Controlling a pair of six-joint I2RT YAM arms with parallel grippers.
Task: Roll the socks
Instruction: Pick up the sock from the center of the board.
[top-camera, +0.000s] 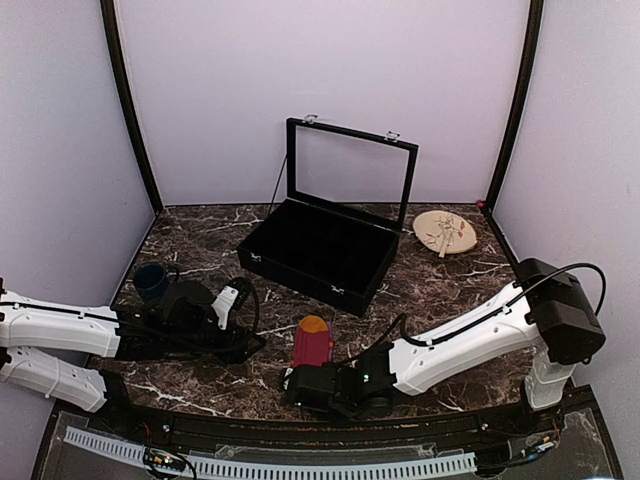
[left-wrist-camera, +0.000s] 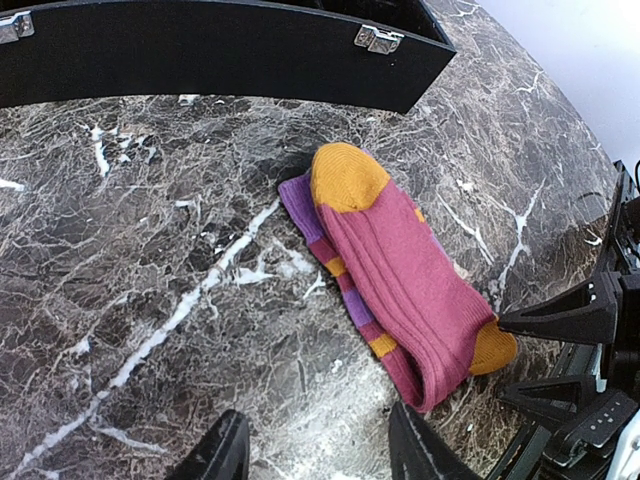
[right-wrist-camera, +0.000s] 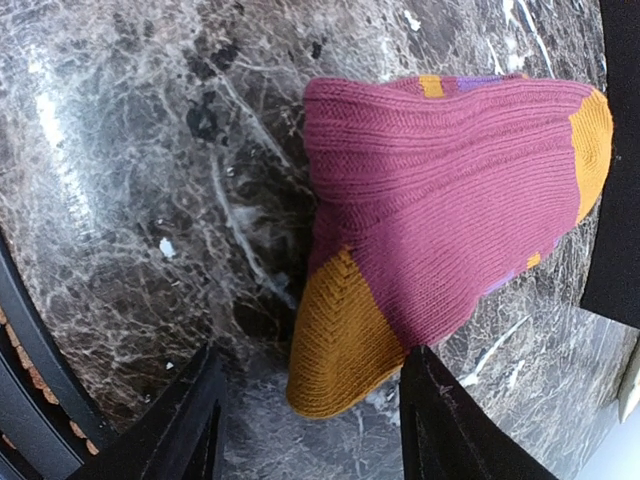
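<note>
The socks (top-camera: 312, 342) lie stacked flat on the marble near the front of the table: a magenta sock with orange toe and heel on top of one striped purple, orange and red (left-wrist-camera: 400, 270). My left gripper (left-wrist-camera: 320, 450) is open just left of the cuff end, with only bare marble between its fingers. My right gripper (right-wrist-camera: 325, 415) is open too, low at the near end of the socks. The orange heel (right-wrist-camera: 340, 340) reaches in between its fingers, and the right finger (right-wrist-camera: 450, 420) lies close against it.
A black case (top-camera: 320, 250) with its lid up stands behind the socks; its front wall (left-wrist-camera: 200, 60) is close to the orange toe. A dark blue mug (top-camera: 152, 280) sits by my left arm. A round wooden plate (top-camera: 445, 232) is at the back right.
</note>
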